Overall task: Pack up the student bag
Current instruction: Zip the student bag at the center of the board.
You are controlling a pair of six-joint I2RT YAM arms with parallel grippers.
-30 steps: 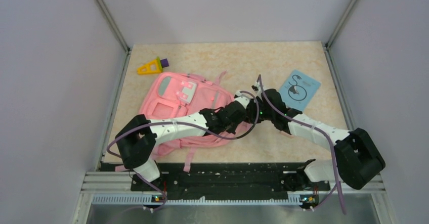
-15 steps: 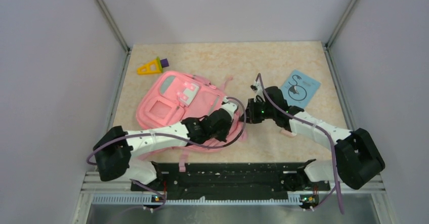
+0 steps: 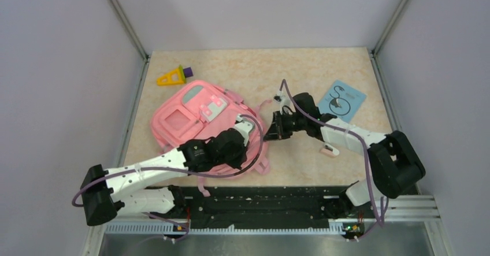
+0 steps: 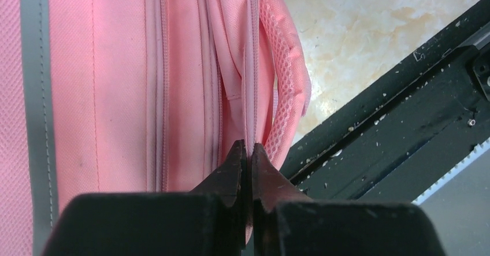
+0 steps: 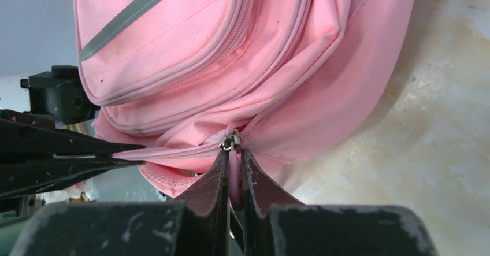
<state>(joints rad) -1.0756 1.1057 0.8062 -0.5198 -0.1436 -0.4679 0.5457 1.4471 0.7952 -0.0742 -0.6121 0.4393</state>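
Note:
The student bag [image 3: 193, 114], pink with a grey stripe and white patches, lies left of the table's middle. Its side fills the left half of the left wrist view [image 4: 115, 77]. My left gripper [image 4: 247, 149] is shut on a pink fabric seam at the bag's edge, by the mesh strap [image 4: 286, 88]. From above it [image 3: 253, 136] sits at the bag's right end. My right gripper [image 5: 234, 154] is shut on the pink zipper pull [image 5: 232, 178], just below the metal slider [image 5: 230, 142]. In the top view it [image 3: 269, 132] meets the bag from the right.
A yellow triangle with a purple piece [image 3: 173, 75] lies at the back left. A blue booklet [image 3: 342, 101] is at the right, and a small pink item [image 3: 329, 150] lies under the right forearm. The black rail [image 3: 260, 201] runs along the near edge.
Both grippers have moved left while keeping hold, and the bag has slid and turned clockwise with them. The left arm's elbow swung out to the left.

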